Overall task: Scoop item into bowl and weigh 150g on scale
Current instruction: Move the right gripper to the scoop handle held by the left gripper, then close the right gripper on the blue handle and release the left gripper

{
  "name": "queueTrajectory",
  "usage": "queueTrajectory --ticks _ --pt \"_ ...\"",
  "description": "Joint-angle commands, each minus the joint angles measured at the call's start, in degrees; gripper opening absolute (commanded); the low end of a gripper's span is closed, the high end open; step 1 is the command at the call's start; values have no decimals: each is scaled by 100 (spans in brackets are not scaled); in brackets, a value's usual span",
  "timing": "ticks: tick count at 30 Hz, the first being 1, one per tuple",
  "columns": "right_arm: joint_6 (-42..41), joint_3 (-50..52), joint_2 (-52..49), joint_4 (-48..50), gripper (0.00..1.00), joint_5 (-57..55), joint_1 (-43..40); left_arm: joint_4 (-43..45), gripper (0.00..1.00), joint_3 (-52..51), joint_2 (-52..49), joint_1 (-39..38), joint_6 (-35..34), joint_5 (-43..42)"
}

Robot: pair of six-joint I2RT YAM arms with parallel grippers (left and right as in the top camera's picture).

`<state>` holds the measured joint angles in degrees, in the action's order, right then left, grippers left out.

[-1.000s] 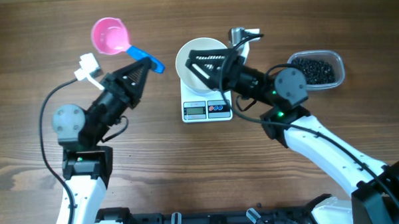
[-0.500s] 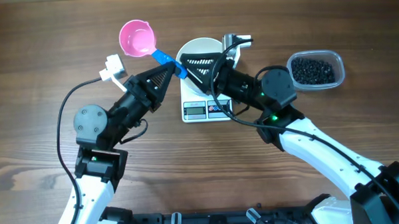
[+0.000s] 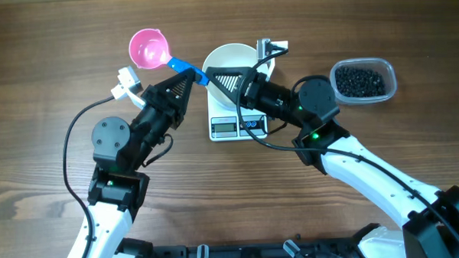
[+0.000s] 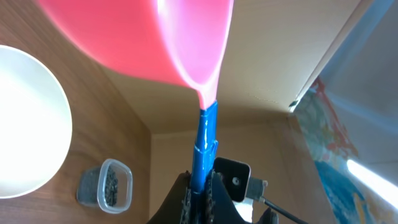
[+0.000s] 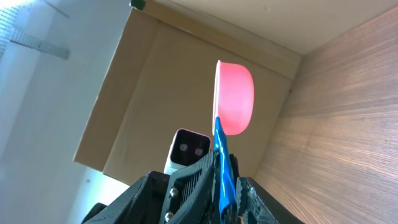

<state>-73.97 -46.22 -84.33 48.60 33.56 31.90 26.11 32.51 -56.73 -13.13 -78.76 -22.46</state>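
Beads (image 3: 359,80), black and tiny, lie together in the clear plastic tub (image 3: 389,71) at the right side of the wooden table (image 3: 29,90), well apart from the scale (image 3: 225,128). The white bowl (image 3: 231,54) stands on the scale and is wider than it, so from above only the front strip of the scale shows, with the grey display and two small buttons. The left gripper (image 3: 191,75) is closed on the blue handle (image 3: 183,67) of the pink scoop (image 3: 148,47). In the left wrist view this handle goes down between the two dark fingers (image 4: 181,202), and the pink cup fills the upper part of the picture. From above, the cup is to the left of the bowl with its open side up. The right gripper (image 3: 215,76) is over the left part of the bowl, and its tip is just beside the tip of the left gripper and points toward it. In the right wrist view the blue handle stands between dark finger parts at the bottom edge. The right jaws are part open, but I cannot tell whether they touch the handle.
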Motion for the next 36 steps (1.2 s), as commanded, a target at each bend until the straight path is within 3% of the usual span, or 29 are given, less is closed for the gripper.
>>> queueTrajectory --ticks 1,14,24,36 --pt "192 -33 -55 -122 49 101 20 17 4 -35 4 -13 48 192" --pt "173 -33 -55 -151 51 214 20 175 4 -35 -42 -131 48 4" --pt "2 -33 -55 -157 37 243 20 278 4 -35 -173 -205 48 2" --pt "7 -33 -55 -160 39 249 20 409 4 -35 -173 -330 44 2"
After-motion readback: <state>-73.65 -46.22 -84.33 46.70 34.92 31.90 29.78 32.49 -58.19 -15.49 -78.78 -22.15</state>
